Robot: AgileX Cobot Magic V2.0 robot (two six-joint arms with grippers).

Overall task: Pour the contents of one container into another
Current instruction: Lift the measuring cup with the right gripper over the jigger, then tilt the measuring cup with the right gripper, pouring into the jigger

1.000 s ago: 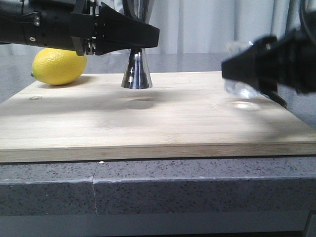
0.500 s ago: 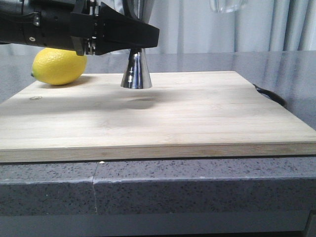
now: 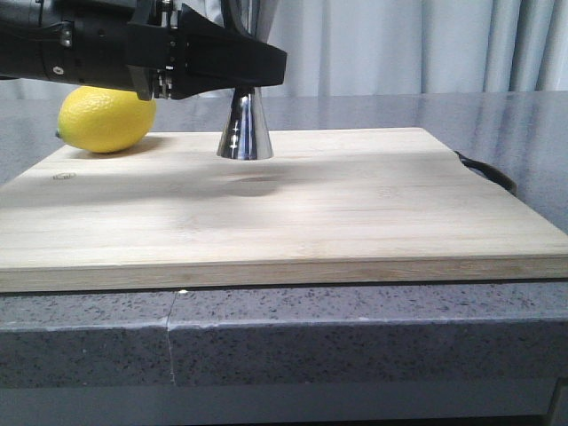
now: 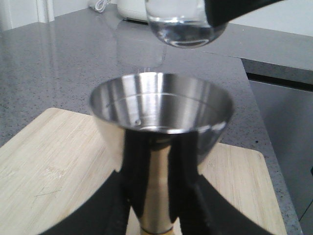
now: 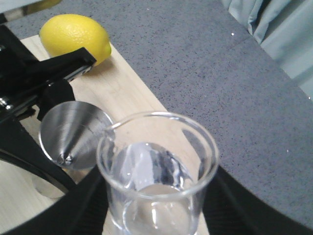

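Observation:
The steel jigger (image 3: 244, 130) is held a little above the wooden board (image 3: 355, 204), and my left gripper (image 3: 253, 71) is shut on its narrow waist. In the left wrist view the black fingers (image 4: 134, 171) flank the stem under the open cup (image 4: 161, 110). The clear glass beaker (image 5: 156, 176) hangs above and just beside the jigger's mouth (image 5: 73, 134), upright, with my right gripper (image 5: 156, 208) shut on it. Its rounded bottom (image 4: 186, 27) shows over the cup, and clear liquid seems to lie in it. The front view shows neither the beaker nor the right gripper.
A yellow lemon (image 3: 105, 118) lies at the board's far left corner, close behind the left arm. A black handle (image 3: 486, 169) sticks out of the board's right edge. Grey stone counter (image 3: 355, 346) surrounds the board.
The right gripper has lifted the beaker from just above the board's right side up and out of the front view, toward the jigger. The left gripper and jigger have stayed put.

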